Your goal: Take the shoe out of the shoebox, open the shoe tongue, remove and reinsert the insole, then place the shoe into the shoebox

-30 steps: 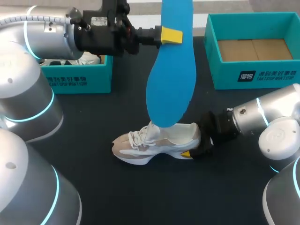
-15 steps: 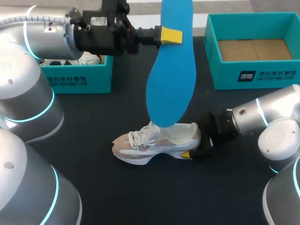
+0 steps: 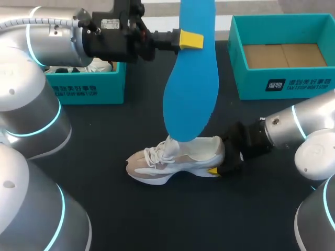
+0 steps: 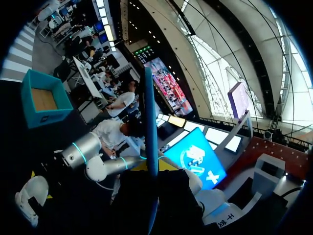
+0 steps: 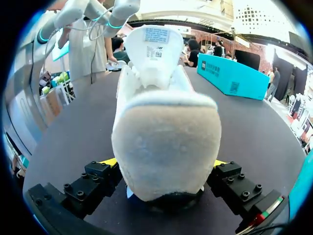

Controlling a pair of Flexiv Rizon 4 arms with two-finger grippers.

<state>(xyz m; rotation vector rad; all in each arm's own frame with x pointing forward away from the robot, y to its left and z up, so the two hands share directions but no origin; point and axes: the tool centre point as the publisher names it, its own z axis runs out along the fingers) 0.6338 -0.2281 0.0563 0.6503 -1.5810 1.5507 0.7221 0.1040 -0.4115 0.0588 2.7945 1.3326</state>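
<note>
Now | left fingers (image 3: 191, 40) grasp insole (image 3: 191, 89) upright, toe down | right fingers (image 3: 212, 171) clamp shoe (image 3: 175, 157) heel, toe leftward

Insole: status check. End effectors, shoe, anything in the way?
Left end effector shut on blue insole, hanging upright over shoe. Right end effector shut on shoe's heel, shoe on its sole, tongue up. Nothing seen between insole and shoe opening.

Blue insole (image 3: 191, 78) hangs upright above the white-beige shoe (image 3: 178, 159); teal shoebox (image 3: 293, 83) stands open.

Black table (image 3: 157, 219), pale shoe (image 3: 178, 159) upright near its middle, teal shoebox (image 3: 84, 86) far left, second shoebox (image 3: 246, 83) far right
</note>
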